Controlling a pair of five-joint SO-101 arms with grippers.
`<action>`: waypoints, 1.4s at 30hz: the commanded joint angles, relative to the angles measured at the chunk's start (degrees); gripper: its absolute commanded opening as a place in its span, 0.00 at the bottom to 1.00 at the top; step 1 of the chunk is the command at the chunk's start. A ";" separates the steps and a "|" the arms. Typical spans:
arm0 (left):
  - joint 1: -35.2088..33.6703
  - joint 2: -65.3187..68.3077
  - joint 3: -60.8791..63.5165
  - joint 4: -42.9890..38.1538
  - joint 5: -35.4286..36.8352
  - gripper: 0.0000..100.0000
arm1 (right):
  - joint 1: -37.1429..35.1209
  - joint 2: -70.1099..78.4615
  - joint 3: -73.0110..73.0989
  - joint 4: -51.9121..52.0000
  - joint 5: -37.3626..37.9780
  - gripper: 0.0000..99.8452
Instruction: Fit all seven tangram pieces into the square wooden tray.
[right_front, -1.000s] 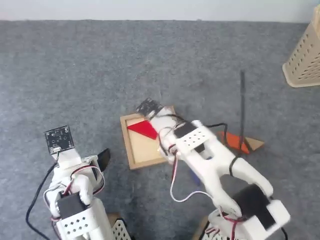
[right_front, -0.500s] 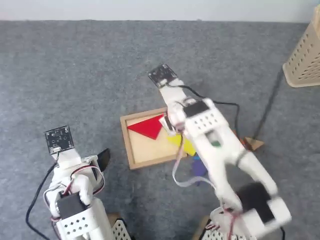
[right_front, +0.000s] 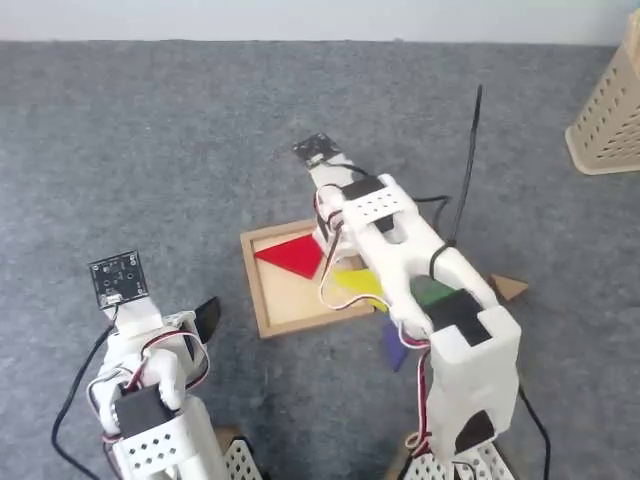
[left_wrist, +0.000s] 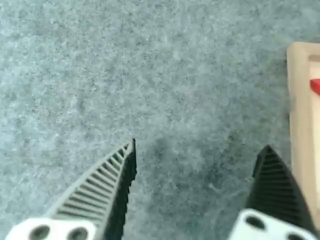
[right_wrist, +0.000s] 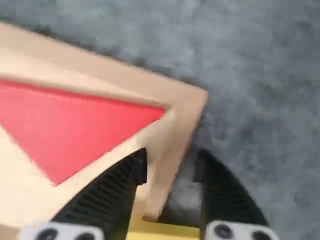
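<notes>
**High view**
- Square wooden tray (right_front: 252, 285): pale wood, low raised rim, flat floor. Set on grey carpet (right_front: 150, 150), ahead of both arm bases.
- Red triangle (right_front: 293, 258): large, flat, glossy. Seated inside tray, one edge close along far rim.
- Yellow piece (right_front: 358, 282): at tray's side nearest right arm (right_front: 400, 260), partly hidden beneath that arm. In tray or on rim, cannot tell.
- Green piece (right_front: 432, 292): just outside same side of tray, also under arm.
- Blue piece (right_front: 393, 345): on carpet, off tray's near corner on that side.
- Pale wood triangle (right_front: 510, 288): well apart from tray, beyond green piece. Likely one of the set.
- Left arm (right_front: 150, 400): on opposite side of tray, clear of it.
- Handling, as judged: pieces thin, stiff, light, smooth-faced. Apt to skate on tray floor and to twist if pinched at a point. Best taken across two opposite edges near the middle, fingers low to carpet. Tray likely light enough to slide if nudged at rim.

**Left wrist view**
- Left gripper (left_wrist: 200, 145): fingers spread wide, nothing between them. Poised over bare carpet just beside tray's outer wall.

**Right wrist view**
- Right gripper (right_wrist: 170, 157): fingers parted slightly, astride tray rim beside a corner. One finger inside, next to red triangle's tip; the other outside, over carpet. Contact with rim not discernible.
- Yellow strip between finger bases: probably yellow piece.
</notes>
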 joint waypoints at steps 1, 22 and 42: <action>0.09 -0.70 -0.75 -0.09 -0.09 0.35 | 5.76 -0.92 -2.46 0.75 -2.55 0.05; 0.09 -0.70 -0.75 -0.09 -0.09 0.35 | 15.52 -13.67 14.24 -1.71 -2.29 0.03; 0.09 -0.70 -0.75 -0.09 -0.09 0.35 | 25.89 -31.78 26.99 1.63 -2.37 0.04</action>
